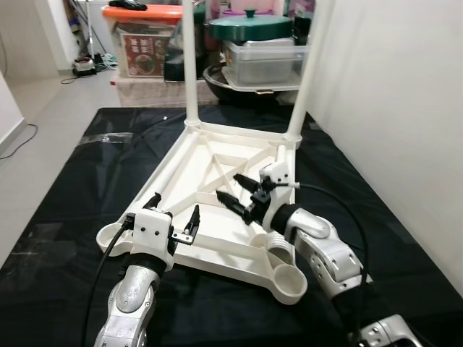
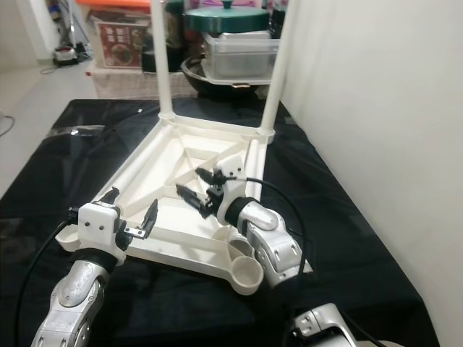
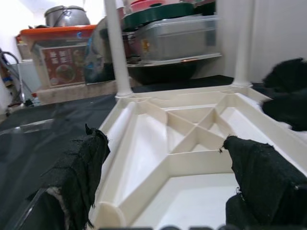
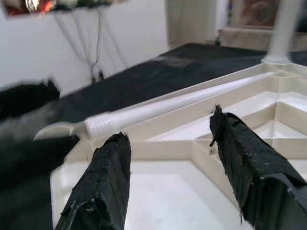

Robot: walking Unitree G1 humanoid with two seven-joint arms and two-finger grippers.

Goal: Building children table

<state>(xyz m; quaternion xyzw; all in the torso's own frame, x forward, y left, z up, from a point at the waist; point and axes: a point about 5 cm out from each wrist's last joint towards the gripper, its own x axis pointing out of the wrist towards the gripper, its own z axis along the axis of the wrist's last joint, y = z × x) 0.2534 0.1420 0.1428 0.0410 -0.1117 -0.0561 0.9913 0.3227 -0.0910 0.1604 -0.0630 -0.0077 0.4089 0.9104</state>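
A white plastic children's table (image 1: 217, 254) lies upside down on a black cloth. Two white legs (image 1: 190, 65) (image 1: 307, 72) stand upright in its far corners. A third, loose leg (image 1: 170, 170) lies along the table's left edge, its threaded end (image 4: 100, 125) pointing toward me. The near corner sockets (image 1: 293, 283) (image 1: 108, 235) hold nothing. My left gripper (image 1: 173, 211) hovers open over the near-left rim, close to the loose leg's end. My right gripper (image 1: 237, 189) hangs open above the ribbed middle of the underside, holding nothing.
The black cloth (image 1: 72, 188) covers a raised worktop under the table. Behind it stand an orange-lidded box (image 1: 141, 40), a green-lidded pot (image 1: 249, 27) and a clear container (image 1: 264, 61). A white wall (image 1: 391, 108) runs close along the right. Bare floor tiles (image 1: 43, 108) lie to the left.
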